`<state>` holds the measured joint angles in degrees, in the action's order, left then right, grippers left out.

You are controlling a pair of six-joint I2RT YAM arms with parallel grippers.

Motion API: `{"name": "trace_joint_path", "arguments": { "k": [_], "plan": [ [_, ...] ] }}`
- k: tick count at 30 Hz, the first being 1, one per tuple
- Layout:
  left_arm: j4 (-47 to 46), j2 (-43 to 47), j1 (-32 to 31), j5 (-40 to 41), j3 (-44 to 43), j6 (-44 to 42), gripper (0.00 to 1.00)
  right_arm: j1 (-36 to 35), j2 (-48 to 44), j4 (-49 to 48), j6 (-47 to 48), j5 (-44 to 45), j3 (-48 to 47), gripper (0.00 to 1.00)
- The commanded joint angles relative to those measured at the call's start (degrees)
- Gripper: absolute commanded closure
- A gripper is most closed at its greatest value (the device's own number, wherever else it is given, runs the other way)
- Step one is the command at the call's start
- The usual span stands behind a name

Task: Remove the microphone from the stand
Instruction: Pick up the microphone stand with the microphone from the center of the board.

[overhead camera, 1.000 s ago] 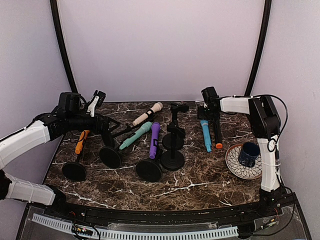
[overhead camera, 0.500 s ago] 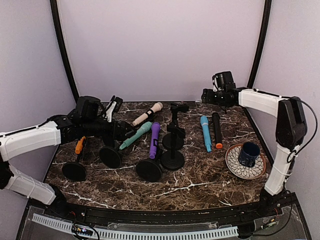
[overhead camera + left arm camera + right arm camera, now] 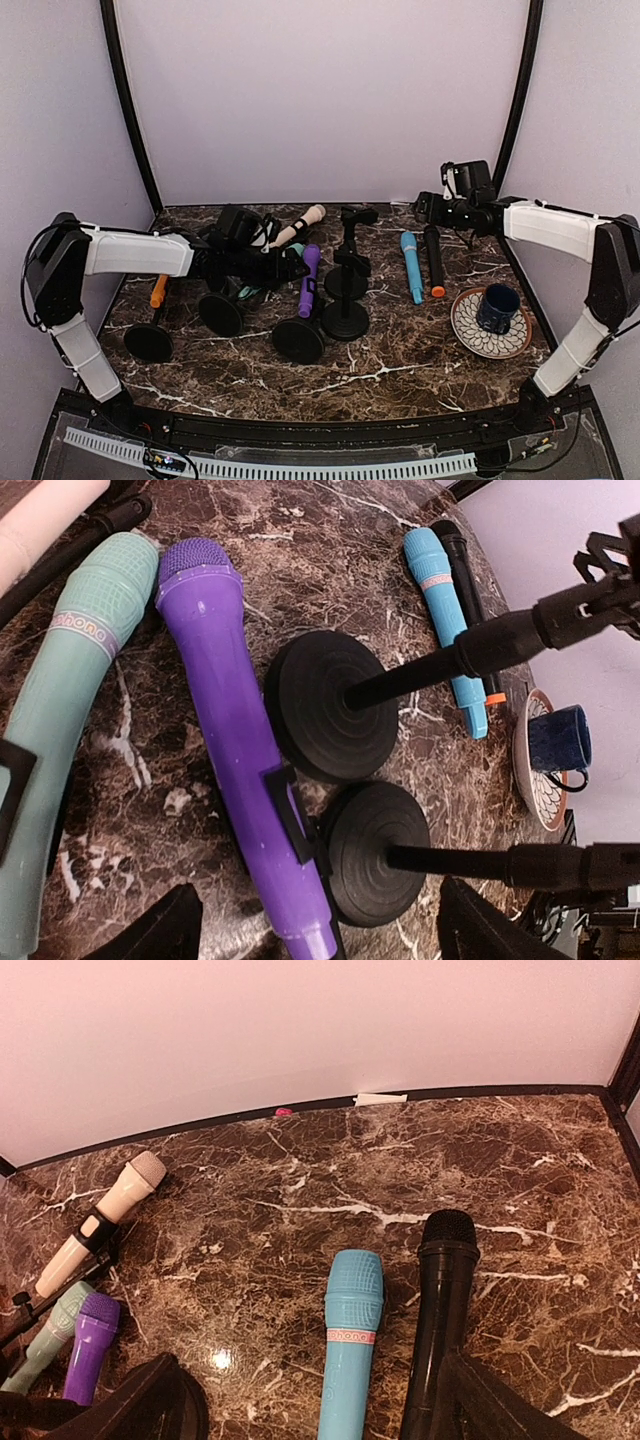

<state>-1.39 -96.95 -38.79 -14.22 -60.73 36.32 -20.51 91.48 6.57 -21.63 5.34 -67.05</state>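
Right, my left gripper (image 3: 288, 268) hovers just left of the purple microphone (image 3: 308, 280), jaws spread wide and holding nothing. That microphone sits clipped on its stand (image 3: 298, 340) mid-table, its long axis running near to far with the head at the far end. My right gripper (image 3: 425, 205), likewise spread and empty, hangs far right, well apart, so the left is nearer. The left wrist view shows the clip (image 3: 290, 815) clasping the purple body most clearly.
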Motion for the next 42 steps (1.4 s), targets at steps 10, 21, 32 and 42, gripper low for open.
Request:
{"name": "trace_joint_path", "arguments": {
  "k": [10,21,32,42],
  "plan": [
    [-0.7,-13.8,-0.1,1.8,-9.2,2.7,0.23,0.1,-4.8,-5.2,-0.7,-1.6,4.1,0.11],
    [-3.3,-17.8,-0.2,0.1,-10.3,4.0,0.37,0.1,-3.8,-5.4,-0.9,-1.8,4.5,0.11],
    [-5.6,-20.6,-0.1,-1.3,-12.1,4.3,0.6,0.1,-3.4,-5.4,-1.1,-2.1,4.5,0.11],
    [-6.4,-11.4,-0.1,0.5,-8.8,1.5,0.82,0.1,-5.1,-5.1,-1.2,-1.0,5.1,0.11]
  ]
}}
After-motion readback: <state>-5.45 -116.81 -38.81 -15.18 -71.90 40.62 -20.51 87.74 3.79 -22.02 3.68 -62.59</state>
